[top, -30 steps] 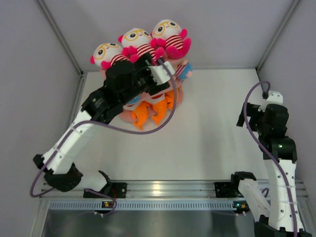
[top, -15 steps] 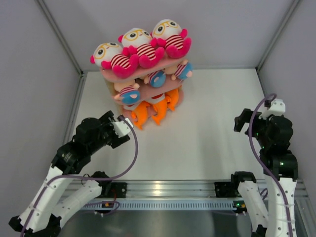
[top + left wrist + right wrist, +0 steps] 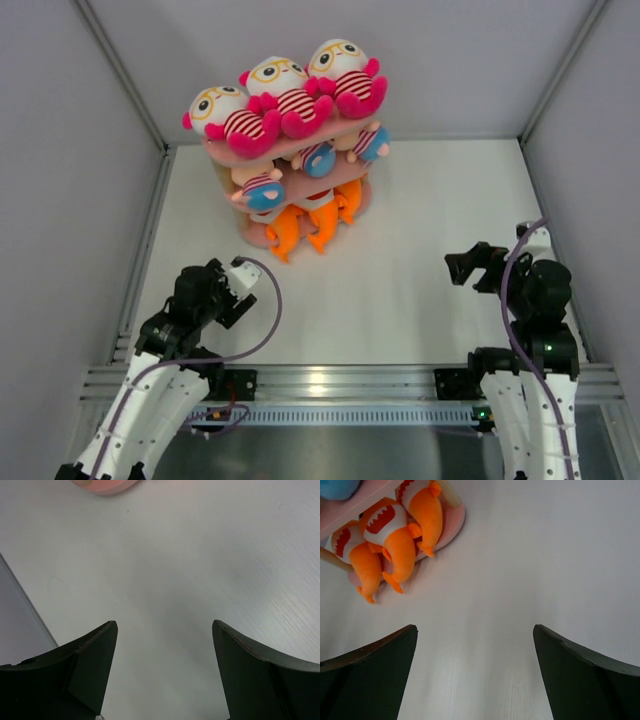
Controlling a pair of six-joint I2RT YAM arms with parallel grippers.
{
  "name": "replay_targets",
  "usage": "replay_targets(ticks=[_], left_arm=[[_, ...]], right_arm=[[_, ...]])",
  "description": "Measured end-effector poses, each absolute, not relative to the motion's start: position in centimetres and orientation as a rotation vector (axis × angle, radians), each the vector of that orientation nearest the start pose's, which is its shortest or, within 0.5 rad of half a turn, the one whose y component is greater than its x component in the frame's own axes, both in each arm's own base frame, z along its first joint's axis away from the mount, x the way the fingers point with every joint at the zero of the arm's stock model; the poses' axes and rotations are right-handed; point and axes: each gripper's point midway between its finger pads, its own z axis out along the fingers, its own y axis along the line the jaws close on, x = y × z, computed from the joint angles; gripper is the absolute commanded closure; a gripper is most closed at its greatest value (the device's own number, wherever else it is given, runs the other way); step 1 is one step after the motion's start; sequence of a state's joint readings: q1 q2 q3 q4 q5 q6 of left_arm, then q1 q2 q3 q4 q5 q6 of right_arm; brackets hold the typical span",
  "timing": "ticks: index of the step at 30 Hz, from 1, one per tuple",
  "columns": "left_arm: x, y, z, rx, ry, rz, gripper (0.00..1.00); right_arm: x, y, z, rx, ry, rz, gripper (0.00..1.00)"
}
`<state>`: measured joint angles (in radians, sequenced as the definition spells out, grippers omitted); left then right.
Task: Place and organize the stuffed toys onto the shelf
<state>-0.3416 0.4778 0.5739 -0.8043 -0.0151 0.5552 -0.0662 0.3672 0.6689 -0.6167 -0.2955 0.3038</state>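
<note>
The pink three-tier shelf (image 3: 256, 236) stands at the table's far left. Three white-headed goggled dolls (image 3: 280, 88) sit on its top board. Three peach dolls in blue pants (image 3: 262, 190) lie on the middle board. Three orange fish (image 3: 322, 222) lie on the bottom board, tails hanging over the front. My left gripper (image 3: 222, 287) is open and empty, low over the table in front of the shelf. My right gripper (image 3: 470, 268) is open and empty at the near right, pointing towards the shelf. The right wrist view shows the fish (image 3: 400, 545) on the bottom board (image 3: 452, 522).
The left wrist view shows bare white table between my fingers (image 3: 165, 645) and a sliver of the shelf's base (image 3: 105, 485) at the top. Grey walls close in the table at left, back and right. A metal rail (image 3: 320, 380) runs along the near edge.
My left arm has pulled back from the shelf's middle tier to the near left, gripper empty. My right arm has folded down and back towards the near edge.
</note>
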Motion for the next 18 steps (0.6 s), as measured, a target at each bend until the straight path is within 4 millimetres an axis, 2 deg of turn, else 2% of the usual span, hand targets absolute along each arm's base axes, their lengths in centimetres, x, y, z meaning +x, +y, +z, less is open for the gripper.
replay_targets(ticks=[5,10,18], left_arm=[[18.7,-3.0,10.7,0.877,2.131,0.130,0.18],[19.2,-2.4,10.9,0.800,2.141,0.140,0.18],[19.2,-2.3,10.5,0.780,2.151,0.137,0.18]], right_arm=[[20.8,5.7,22.2,0.144,1.881,0.498,0.01],[20.7,5.7,22.2,0.152,1.869,0.503,0.00],[20.6,5.6,22.5,0.147,1.846,0.491,0.01]])
